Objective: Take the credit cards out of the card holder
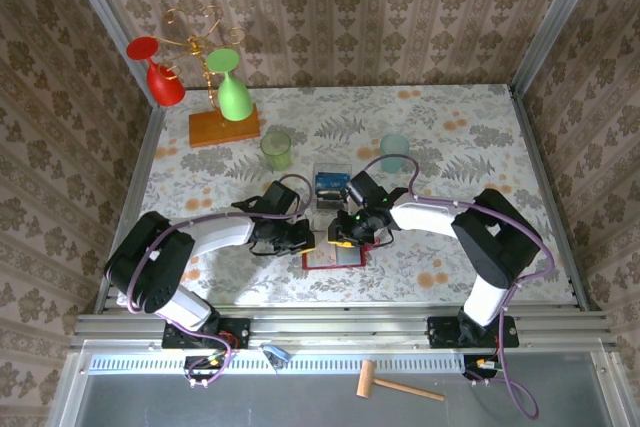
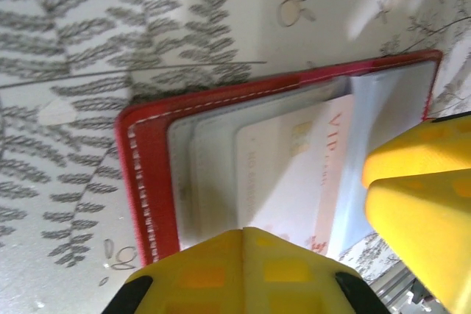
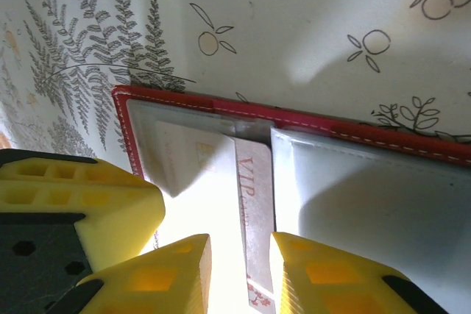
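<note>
The red card holder lies open on the flowered table, near the front edge and between both arms. Its grey clear pockets face up. A light credit card marked VIP sticks partly out of a pocket. My left gripper is shut with nothing in it, its tip over the holder's left half. My right gripper stands slightly open, its fingers either side of the VIP strip of the card, which lies flat below them. In the top view the left gripper and the right gripper almost touch.
A clear plastic box with blue cards stands just behind the holder. Further back are a green cup and a pale blue cup. A wooden rack holding red and green glasses is at the back left. A small hammer lies below the table.
</note>
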Robot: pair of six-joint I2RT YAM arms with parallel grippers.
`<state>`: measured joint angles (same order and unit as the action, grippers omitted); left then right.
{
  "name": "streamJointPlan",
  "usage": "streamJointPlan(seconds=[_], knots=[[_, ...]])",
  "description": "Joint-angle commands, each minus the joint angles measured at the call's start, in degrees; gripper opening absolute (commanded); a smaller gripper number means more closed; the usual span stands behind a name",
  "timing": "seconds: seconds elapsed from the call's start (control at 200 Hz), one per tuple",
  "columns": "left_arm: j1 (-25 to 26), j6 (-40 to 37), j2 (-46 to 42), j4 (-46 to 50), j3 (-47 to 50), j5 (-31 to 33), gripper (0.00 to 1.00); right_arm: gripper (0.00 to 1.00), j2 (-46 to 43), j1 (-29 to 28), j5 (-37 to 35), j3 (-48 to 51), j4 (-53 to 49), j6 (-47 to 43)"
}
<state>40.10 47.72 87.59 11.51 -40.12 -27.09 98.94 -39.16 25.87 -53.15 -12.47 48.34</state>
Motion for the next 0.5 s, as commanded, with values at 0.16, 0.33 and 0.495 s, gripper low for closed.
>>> streamJointPlan(seconds=[0.16, 0.33, 0.495], knots=[[1.51, -1.16, -1.79, 3.17, -2.17, 0.85, 0.07, 0.27, -1.56, 0.22, -0.03, 1.19, 0.46, 0.7], [1.5, -1.36, -0.68, 3.19, -0.78, 1.21, 0.07, 0.27, -0.65, 0.38, 0.44, 1.28, 0.66, 0.5], [1.51, -1.68, 0.66, 3.17, -0.39, 0.64, 0.07, 0.27, 0.11, 0.4, 0.83, 1.7, 1.11, 0.26]])
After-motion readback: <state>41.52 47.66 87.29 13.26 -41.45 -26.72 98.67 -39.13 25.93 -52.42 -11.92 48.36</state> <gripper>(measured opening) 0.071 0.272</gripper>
